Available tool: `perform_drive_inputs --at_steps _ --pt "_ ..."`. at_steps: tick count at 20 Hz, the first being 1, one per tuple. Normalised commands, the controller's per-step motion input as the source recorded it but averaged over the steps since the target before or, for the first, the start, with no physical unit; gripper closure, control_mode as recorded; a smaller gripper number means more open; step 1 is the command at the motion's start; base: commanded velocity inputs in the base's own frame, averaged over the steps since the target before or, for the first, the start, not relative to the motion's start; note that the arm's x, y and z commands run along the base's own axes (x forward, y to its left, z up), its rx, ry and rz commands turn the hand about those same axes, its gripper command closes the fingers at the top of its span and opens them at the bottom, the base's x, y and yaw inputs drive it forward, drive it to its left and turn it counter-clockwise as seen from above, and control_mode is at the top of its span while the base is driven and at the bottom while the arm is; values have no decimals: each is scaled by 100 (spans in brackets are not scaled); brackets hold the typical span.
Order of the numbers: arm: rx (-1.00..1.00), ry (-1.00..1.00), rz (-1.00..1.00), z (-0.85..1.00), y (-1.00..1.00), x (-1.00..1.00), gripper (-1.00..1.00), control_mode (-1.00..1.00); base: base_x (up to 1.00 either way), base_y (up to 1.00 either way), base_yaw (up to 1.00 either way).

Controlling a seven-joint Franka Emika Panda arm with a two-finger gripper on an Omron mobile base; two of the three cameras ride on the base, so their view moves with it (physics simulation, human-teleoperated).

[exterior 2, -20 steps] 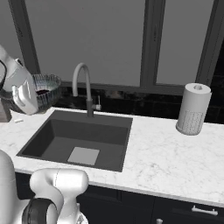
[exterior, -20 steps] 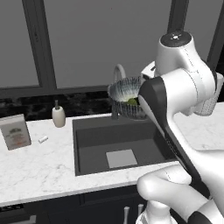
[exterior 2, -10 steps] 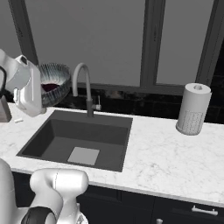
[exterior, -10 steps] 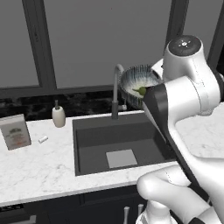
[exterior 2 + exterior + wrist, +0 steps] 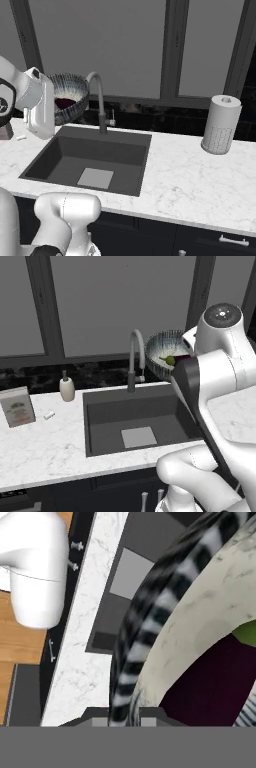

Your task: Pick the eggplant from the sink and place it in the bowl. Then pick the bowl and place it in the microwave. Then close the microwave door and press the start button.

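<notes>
Claw (image 5: 125, 714) pinching bowl (image 5: 165, 351) rim, eggplant (image 5: 176, 360) riding inside; bowl now higher, further right of faucet (image 5: 135, 358) (sink (image 5: 135, 423) below claw). Microwave leg underway.

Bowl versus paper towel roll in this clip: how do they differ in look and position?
The bowl is wide, round, dark and ribbed outside; the paper towel roll is a tall pale cylinder. The bowl is lifted off the counter beside the faucet, carrying the eggplant; the roll stands upright on the counter, right of the sink.
</notes>
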Motion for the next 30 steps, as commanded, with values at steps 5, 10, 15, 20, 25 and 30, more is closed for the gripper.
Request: perform_drive_inputs --at_steps 5,10,15,20,25,30 --pt "0 0 0 0 2 0 100 100 -31 2 0" --pt "0 0 0 0 0 0 100 100 -96 29 2" --pt "0 0 0 0 0 0 100 100 -61 25 39" --pt "0 0 0 0 0 0 100 100 -25 13 75" --pt "0 0 0 0 0 0 100 100 -2 4 85" --pt "0 0 0 0 0 0 100 100 0 2 85"
